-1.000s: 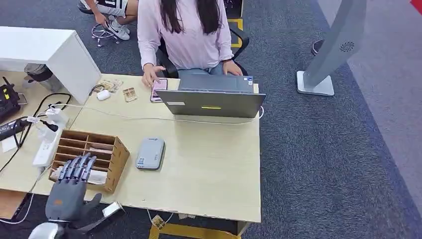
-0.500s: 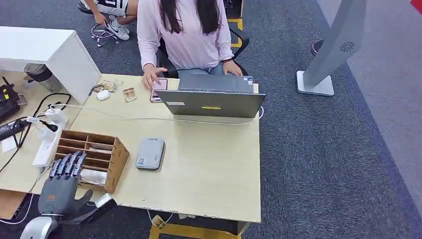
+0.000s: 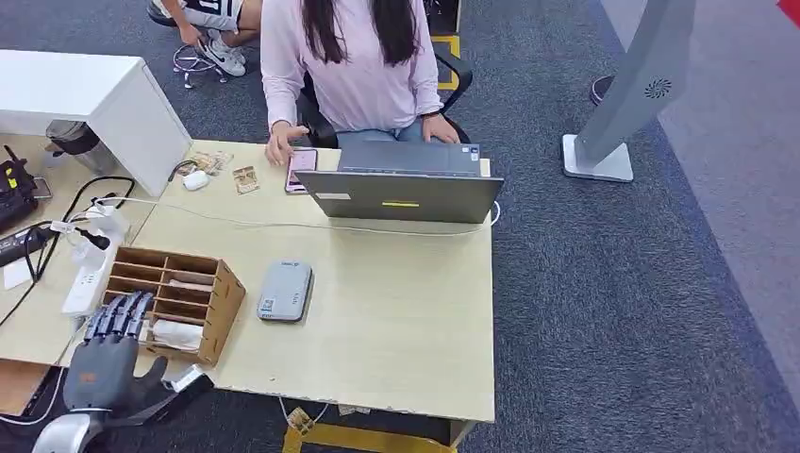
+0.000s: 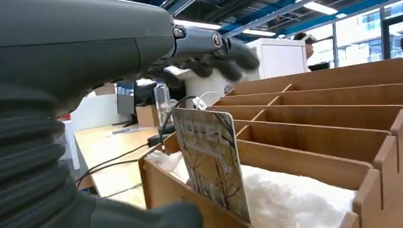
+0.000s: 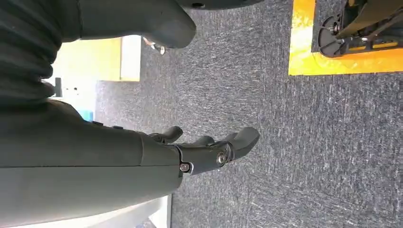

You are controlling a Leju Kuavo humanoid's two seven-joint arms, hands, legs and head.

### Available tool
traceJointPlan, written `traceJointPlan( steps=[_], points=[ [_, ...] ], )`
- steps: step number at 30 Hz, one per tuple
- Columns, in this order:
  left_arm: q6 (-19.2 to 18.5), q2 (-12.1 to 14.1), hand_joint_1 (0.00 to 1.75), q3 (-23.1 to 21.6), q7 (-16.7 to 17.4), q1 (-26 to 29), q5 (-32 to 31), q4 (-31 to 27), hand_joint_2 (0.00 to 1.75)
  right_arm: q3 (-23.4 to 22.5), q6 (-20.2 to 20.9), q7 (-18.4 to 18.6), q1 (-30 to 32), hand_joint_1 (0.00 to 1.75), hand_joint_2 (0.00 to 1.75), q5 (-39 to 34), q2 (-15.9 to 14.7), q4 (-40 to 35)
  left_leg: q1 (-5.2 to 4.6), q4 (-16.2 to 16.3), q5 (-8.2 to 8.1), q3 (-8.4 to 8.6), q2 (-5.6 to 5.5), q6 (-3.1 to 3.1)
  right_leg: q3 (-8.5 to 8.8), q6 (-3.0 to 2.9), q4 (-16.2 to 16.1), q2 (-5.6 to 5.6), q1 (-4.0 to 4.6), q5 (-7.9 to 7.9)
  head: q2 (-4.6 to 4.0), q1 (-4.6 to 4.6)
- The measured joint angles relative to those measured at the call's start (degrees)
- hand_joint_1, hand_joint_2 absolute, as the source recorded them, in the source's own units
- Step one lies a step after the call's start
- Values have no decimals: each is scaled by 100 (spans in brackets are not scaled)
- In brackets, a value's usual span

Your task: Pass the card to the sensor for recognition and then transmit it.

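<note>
My left hand [image 3: 99,363] hovers off the table's near left corner, fingers stretched out over the near end of a wooden organizer [image 3: 175,293]. A pale part of its camera mount sits at the tip of its thumb and travels with it. In the left wrist view the card [image 4: 211,166], printed with a tree picture, stands upright in the organizer's nearest slot. The grey sensor box [image 3: 285,291] lies flat on the table to the organizer's right, well clear of the hand. My right hand [image 5: 209,152] hangs over the carpet, fingers loosely bent, holding nothing.
A person [image 3: 349,66] sits at the far side behind an open laptop [image 3: 401,193], one hand near a pink phone [image 3: 300,170]. Cables and a power strip [image 3: 85,283] lie left of the organizer. A grey stand [image 3: 623,104] rises on the carpet to the right.
My left hand has drawn back toward me and to the left. The person's hand has shifted slightly by the phone.
</note>
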Motion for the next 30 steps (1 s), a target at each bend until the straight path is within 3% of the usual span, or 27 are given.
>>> traceJointPlan(
  steps=[14,30],
  points=[
    [-48,-57,175,96,-67,3,61,4,175,0,0,-13,1,0,175,0,0,0,0,0,0,0,0,0,0,0,0,1,0,0,0,0],
    [-26,-142,175,249,-542,22,297,-59,175,0,17,-13,0,0,175,39,0,0,0,0,0,0,0,0,0,0,0,0,0,0,0,0]
  ],
)
